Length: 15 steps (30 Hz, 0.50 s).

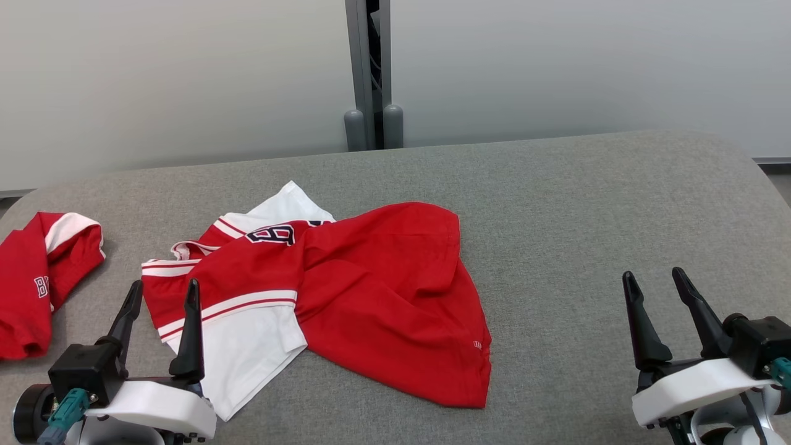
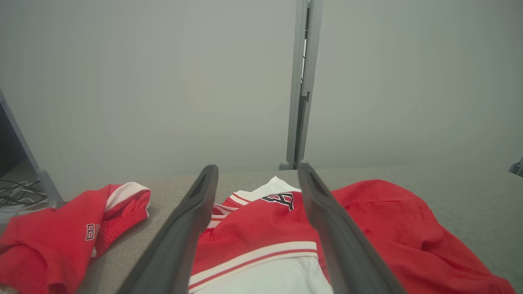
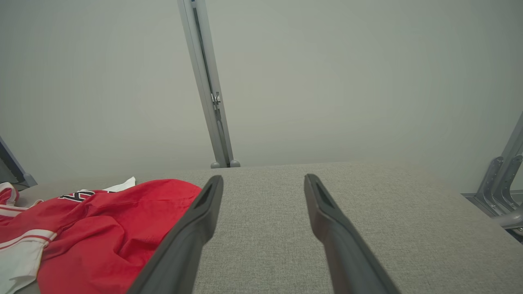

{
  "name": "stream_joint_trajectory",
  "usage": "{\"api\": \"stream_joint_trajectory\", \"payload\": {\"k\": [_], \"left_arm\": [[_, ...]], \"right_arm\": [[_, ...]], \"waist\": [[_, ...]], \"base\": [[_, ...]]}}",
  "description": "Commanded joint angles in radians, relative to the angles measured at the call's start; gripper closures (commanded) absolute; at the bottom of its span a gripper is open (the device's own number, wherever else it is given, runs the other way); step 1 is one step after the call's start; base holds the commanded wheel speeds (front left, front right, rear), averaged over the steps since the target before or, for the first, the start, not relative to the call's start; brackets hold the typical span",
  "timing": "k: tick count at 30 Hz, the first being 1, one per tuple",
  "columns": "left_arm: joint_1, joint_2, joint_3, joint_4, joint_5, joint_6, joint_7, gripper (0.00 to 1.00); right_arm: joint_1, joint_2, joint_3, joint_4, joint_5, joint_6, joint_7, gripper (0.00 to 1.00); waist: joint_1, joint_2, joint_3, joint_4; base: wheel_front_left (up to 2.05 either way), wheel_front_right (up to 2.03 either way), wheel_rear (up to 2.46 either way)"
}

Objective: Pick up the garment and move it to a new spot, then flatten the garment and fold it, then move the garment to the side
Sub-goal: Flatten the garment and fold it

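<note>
Crumpled shirt on the surface, nothing held.
Head view: left gripper at its near-left edge, right gripper well apart, both with fingers spread. Left wrist view: a second red garment nearby could be grabbed instead. Right wrist view: stacked folds invite a one-layer pinch.

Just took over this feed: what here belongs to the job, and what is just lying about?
Job: crumpled red and white shirt, centre; left pincer, open; right pincer, open.
Lying about: second red garment, far left; grey post behind.
</note>
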Motion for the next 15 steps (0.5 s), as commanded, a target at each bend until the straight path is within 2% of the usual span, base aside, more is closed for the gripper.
{"api": "stream_joint_trajectory", "payload": {"k": [1, 8, 15], "left_arm": [[-0.015, 0.008, 0.001, -0.003, 0.001, 0.006, 0.002, 0.00], [-0.027, 0.013, -0.006, -0.004, 0.004, 0.008, 0.007, 0.00], [-0.046, -0.002, -0.036, 0.028, -0.023, -0.009, 0.056, 0.00]], "right_arm": [[0.009, -0.007, 0.000, -0.006, 0.000, 0.000, 0.004, 0.00], [0.005, -0.007, -0.002, -0.008, -0.002, 0.000, 0.004, 0.00], [-0.015, -0.006, 0.000, -0.018, -0.004, 0.000, 0.007, 0.00]], "waist": [[0.0000, 0.0000, 0.001, 0.000], [0.0000, 0.0000, 0.006, 0.004], [0.0000, 0.0000, 0.041, 0.016]], "base": [[0.00, 0.00, 0.00], [0.00, 0.00, 0.00], [0.00, 0.00, 0.00]]}}
